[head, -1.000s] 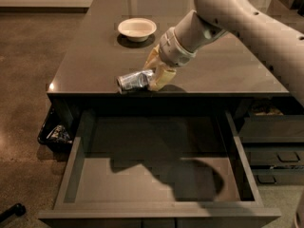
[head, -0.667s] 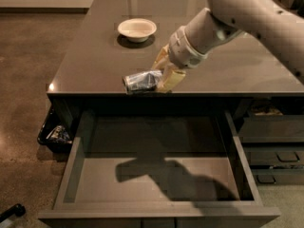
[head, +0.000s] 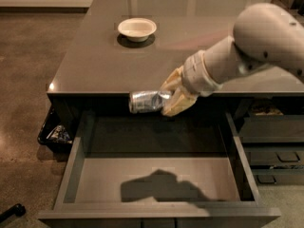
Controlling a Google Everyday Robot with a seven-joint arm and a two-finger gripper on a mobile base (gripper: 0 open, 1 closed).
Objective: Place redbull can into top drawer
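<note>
1. The gripper (head: 167, 99), with pale yellow, rubbery-looking fingers (head: 175, 109), hangs in front of the table's front edge, over the back of the open top drawer (head: 71, 172).
2. Its fingers are closed around the right end of the redbull can (head: 145, 101). The slim, shiny silver cylinder lies sideways in the air, clear of both table and drawer.
3. The top drawer is wide and shallow, with dark grey walls, a flat matte grey bottom and a thick front panel. The arm's shadow falls on that bottom.
4. The smooth, rounded white arm (head: 259, 42) reaches in from the right.
5. A round white bowl (head: 137, 28) sits well back on the glossy dark table (head: 90, 65).
6. Smaller dark drawers (head: 275, 156) stand at the right.
</note>
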